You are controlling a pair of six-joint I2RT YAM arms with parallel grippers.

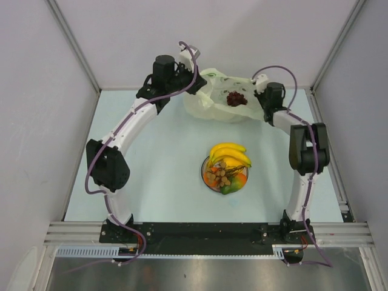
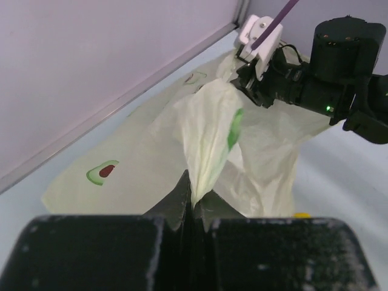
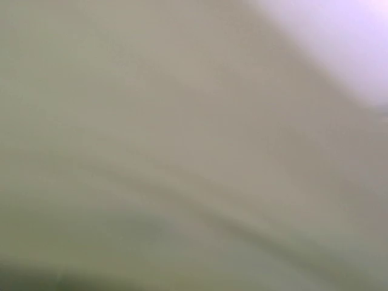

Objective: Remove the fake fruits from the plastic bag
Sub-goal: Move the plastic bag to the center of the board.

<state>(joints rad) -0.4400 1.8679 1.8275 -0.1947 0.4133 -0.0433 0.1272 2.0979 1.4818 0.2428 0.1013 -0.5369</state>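
1. The left fingers point(image 2: 174, 205) are pressing together on a raised fold of the bag point(image 1: 209, 106), holding it up at the far side of the bench point(image 1: 157, 157).
2. The right fingers point(image 2: 247, 83) are pushing against the bag's far right edge. Film is filling the right wrist view, so I cannot tell whether they are apart or together.
3. The grapes point(image 1: 236, 98) are lying on the bag, close to the right fingers. Whether they are sitting inside the mouth or on top of the film is not showing.
4. The plate point(image 1: 206, 176) is sitting mid-bench, well apart from the bag, and is carrying the bananas point(image 1: 229, 153) and several other fruits. By my judgement, only the grapes are waiting to come out.
5. Risks:
   - The right fingers may be catching film together with the grapes, because thin plastic is crowding around them.
   - The fold may be slipping from the left pinch, letting the bag collapse over the grapes.
   - Opposing pulls may be tearing the film or dragging the whole bag.
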